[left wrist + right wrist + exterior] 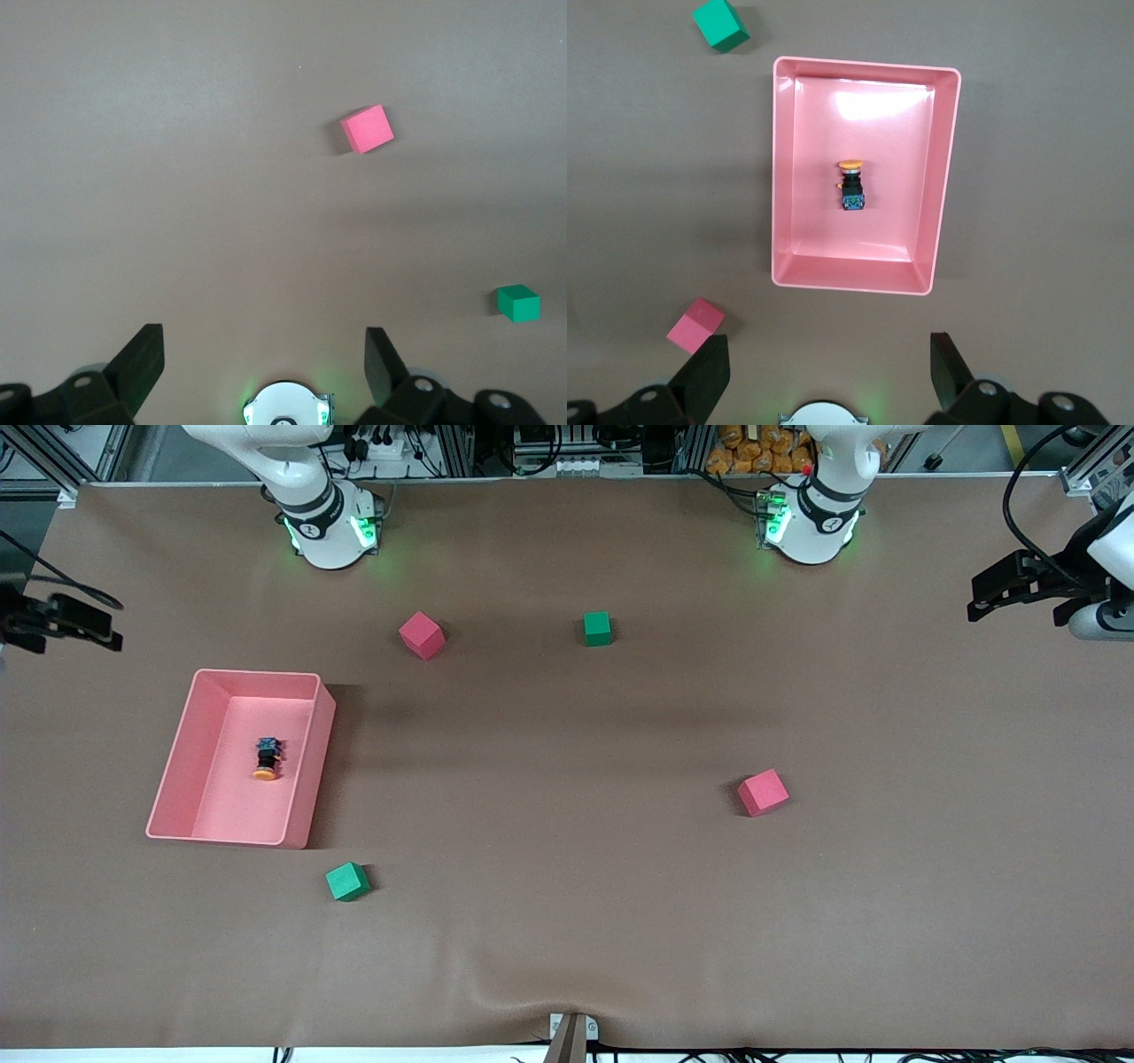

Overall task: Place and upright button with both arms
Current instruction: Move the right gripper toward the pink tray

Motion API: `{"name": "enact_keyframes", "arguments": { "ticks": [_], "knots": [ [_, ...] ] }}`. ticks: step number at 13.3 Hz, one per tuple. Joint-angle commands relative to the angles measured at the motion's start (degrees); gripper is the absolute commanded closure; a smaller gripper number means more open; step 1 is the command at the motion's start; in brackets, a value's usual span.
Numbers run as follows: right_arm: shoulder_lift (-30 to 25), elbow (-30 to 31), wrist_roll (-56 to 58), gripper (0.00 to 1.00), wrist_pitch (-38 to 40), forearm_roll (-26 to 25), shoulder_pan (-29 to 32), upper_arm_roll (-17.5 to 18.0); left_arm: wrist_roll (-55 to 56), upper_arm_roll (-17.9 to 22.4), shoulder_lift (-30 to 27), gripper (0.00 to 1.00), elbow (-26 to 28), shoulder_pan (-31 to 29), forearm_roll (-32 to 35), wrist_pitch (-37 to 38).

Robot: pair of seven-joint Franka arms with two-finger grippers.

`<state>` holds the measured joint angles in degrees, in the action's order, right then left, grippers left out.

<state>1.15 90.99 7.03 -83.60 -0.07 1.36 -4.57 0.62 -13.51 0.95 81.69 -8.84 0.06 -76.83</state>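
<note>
The button (266,760) lies on its side on the floor of a pink bin (310,766) toward the right arm's end of the table. Its orange cap points toward the front camera and its bluish end toward the robots. In the right wrist view the button (850,184) shows in the middle of the bin (944,177). My right gripper (828,341) hangs high over the table between its base and the bin, open and holding nothing. My left gripper (263,335) also hangs high and open, over bare table near its own base.
A pink cube (421,635) and a green cube (598,629) sit near the bases. Another pink cube (762,793) lies toward the left arm's end. A second green cube (347,881) sits nearer the front camera than the bin.
</note>
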Motion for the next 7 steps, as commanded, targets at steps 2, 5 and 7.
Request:
{"name": "enact_keyframes", "arguments": {
  "ticks": [2,5,7],
  "knots": [
    [5.07,1.20,-0.35,0.00,-3.48,-0.10,0.66,0.44,0.70,-0.47,0.28,0.00,-0.22,-0.21,0.82,-0.77],
    [10.26,1.20,-0.52,0.00,-6.30,-0.02,0.39,0.44,0.70,-0.38,0.36,0.00,-0.22,-0.30,0.91,-0.78],
    [14.04,1.20,-0.26,0.00,-9.10,-0.02,0.39,0.44,0.70,-0.38,0.45,0.00,-0.22,-0.30,0.91,-0.87]
  ]
}}
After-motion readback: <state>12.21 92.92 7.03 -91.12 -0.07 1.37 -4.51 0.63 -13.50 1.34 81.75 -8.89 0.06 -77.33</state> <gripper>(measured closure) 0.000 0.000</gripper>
